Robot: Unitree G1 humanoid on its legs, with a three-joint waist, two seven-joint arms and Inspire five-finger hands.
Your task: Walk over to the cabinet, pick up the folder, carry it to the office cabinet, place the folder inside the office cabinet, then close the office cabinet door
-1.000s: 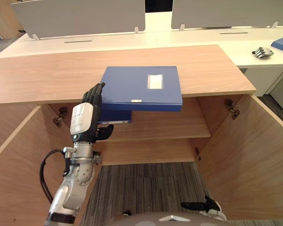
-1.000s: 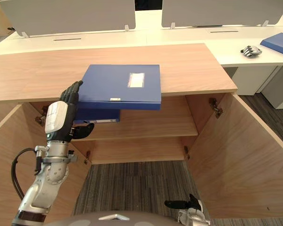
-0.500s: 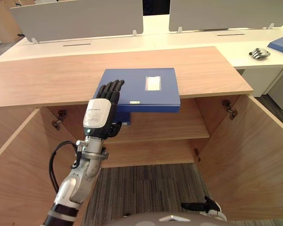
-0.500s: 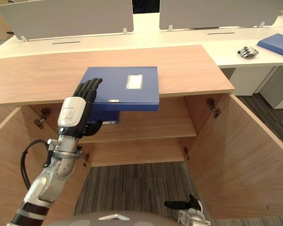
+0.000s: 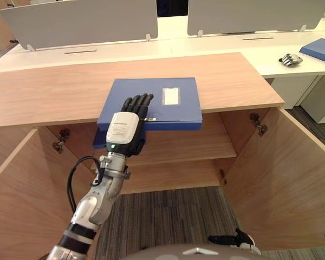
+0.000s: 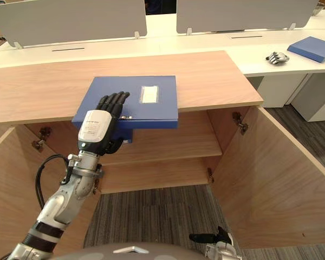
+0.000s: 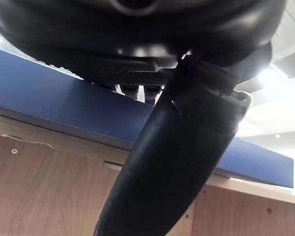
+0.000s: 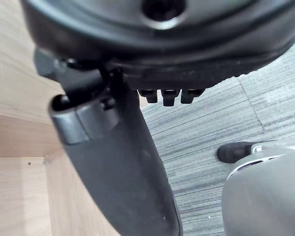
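A blue folder (image 5: 173, 97) with a pale label lies flat on the wooden cabinet top (image 5: 43, 92), its near edge hanging out over the open front. My left hand (image 5: 124, 130) rests on the folder's near left part, open. Its fingers (image 6: 115, 100) lie straight on the cover and its thumb (image 7: 177, 162) reaches under the overhanging edge (image 7: 49, 98). A darker blue piece (image 5: 99, 142) shows below that edge, partly hidden by the hand. My right hand (image 5: 227, 238) hangs low near the carpet, relaxed and holding nothing.
Both cabinet doors stand wide open, the left door (image 5: 16, 189) and the right door (image 5: 281, 179). A shelf (image 5: 189, 143) runs inside. Behind are white desks with grey dividers (image 5: 81, 21). At the far right lie another blue folder (image 5: 319, 50) and a small dark object (image 5: 290, 59).
My left hand has moved right from beside the folder's left edge, so its fingers now lie on the cover. The head camera has shifted a little.
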